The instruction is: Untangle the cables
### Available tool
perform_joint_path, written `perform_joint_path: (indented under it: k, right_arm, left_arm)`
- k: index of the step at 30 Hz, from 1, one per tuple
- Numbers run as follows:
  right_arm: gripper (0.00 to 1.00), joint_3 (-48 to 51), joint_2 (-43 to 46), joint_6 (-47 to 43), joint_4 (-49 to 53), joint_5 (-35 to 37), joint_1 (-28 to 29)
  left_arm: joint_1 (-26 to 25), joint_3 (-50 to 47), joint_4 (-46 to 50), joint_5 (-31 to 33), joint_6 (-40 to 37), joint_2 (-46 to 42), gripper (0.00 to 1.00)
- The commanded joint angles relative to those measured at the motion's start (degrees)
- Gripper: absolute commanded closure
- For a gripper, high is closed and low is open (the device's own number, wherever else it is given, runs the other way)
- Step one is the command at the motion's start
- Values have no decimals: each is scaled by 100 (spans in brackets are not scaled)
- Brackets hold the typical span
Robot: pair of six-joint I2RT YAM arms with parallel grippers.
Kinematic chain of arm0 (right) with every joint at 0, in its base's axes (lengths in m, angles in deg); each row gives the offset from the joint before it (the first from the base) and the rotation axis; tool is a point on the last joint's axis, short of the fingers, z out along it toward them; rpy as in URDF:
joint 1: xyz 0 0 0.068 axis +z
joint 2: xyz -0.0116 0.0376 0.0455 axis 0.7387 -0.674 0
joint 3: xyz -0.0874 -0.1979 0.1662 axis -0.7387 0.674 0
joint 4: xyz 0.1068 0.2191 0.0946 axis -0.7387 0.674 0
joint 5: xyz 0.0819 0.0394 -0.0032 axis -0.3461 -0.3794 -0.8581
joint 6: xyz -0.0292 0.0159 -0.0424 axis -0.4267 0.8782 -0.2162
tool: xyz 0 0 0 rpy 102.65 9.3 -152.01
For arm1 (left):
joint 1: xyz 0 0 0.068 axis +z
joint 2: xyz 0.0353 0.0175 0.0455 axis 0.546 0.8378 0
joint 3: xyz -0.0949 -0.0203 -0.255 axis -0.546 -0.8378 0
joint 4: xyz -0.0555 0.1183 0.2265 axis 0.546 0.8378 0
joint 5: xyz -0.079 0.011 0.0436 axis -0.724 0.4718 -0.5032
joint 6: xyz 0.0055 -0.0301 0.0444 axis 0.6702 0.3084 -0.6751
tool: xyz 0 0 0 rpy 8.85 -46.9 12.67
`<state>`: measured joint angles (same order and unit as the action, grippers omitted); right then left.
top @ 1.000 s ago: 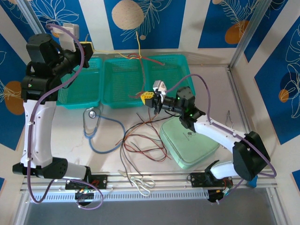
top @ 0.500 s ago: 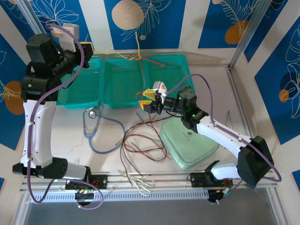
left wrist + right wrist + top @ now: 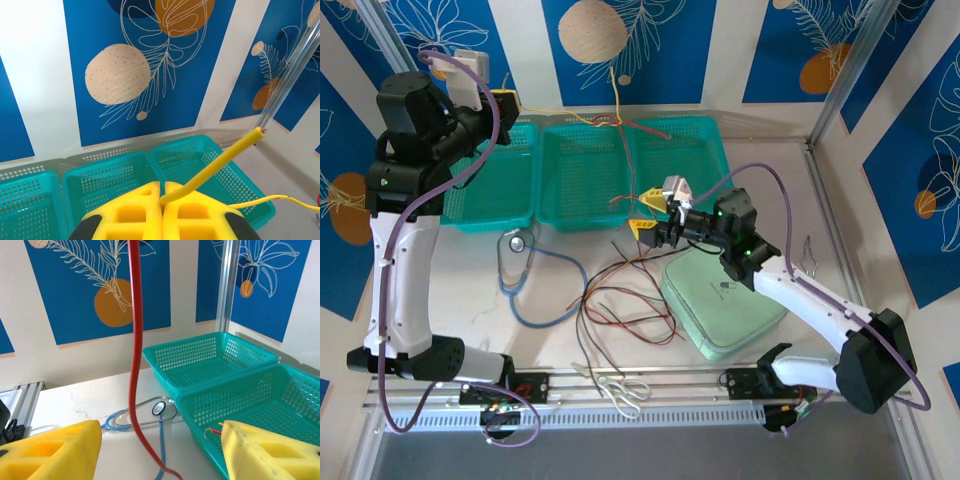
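Left gripper (image 3: 162, 192) pinched a yellow cable (image 3: 220, 160); right gripper (image 3: 160, 440) hung spread around a red cable (image 3: 134, 365). Most cables (image 3: 620, 300) lay tangled on the table (image 3: 470, 280), the job seemingly barely begun.

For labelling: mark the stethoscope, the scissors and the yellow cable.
stethoscope (image 3: 518, 241), top view, on its metal chest piece.
scissors (image 3: 619, 390), top view, on their middle.
yellow cable (image 3: 220, 162), left wrist view, midway along its raised end.
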<state>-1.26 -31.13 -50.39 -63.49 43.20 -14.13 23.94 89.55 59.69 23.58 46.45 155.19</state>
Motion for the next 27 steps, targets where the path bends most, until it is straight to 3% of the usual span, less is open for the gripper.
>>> perform_joint_path:
  k: [1, 4, 5, 9, 19, 27]
  right_arm:
    - [38, -334, -365, 142, -208, -261, 63]
    - [46, -583, -680, 285, -311, -436, 132]
    - [53, -629, -737, 264, -325, -393, 167]
    - [99, -688, -624, 204, -231, -191, 166]
    - [100, -1305, 842, -819, 2259, 829, 181]
    - [100, -2948, 681, -2453, 4606, 2243, 401]
  left_arm:
    - [-32, 72, -123, -169, 139, 37, 100]
    - [-34, 70, -122, -165, 147, 20, 100]
    - [-30, 67, -121, -157, 141, 19, 100]
    - [-34, 69, -73, -139, 73, 3, 100]
    - [-32, -82, -122, -103, -275, -31, 100]
    - [-191, -213, -37, -15, -833, -32, 100]
